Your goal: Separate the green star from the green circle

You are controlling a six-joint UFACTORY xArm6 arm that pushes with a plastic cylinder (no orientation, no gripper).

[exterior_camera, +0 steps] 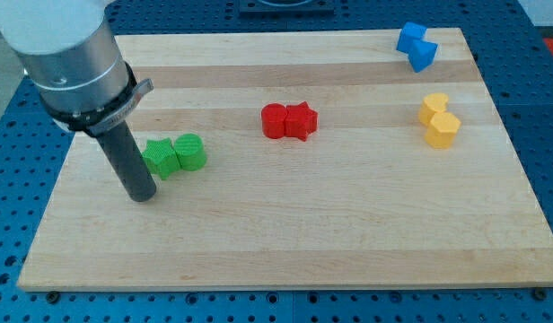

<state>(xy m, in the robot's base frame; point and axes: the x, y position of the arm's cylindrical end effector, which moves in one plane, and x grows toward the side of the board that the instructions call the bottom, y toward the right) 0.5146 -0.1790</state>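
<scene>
Jaws were not part of this arm, so nothing could be told about them being apart or together; it ended in a dark rod, and my tip stood on the wooden board, just at the lower left of the green star, very near or touching it. The green star touched the green circle, which lay at its right side. Both sat in the left part of the board, not far from the left edge but with some wood between.

Toward the view's bottom a wide bare strip of board ran along the whole lower edge. To the right of the green circle there was free wood until the red circle and the red star, which touched each other near the middle.

Two blue blocks stood close to the top right corner, and two yellow blocks were near the right edge, well apart from the green pair.
</scene>
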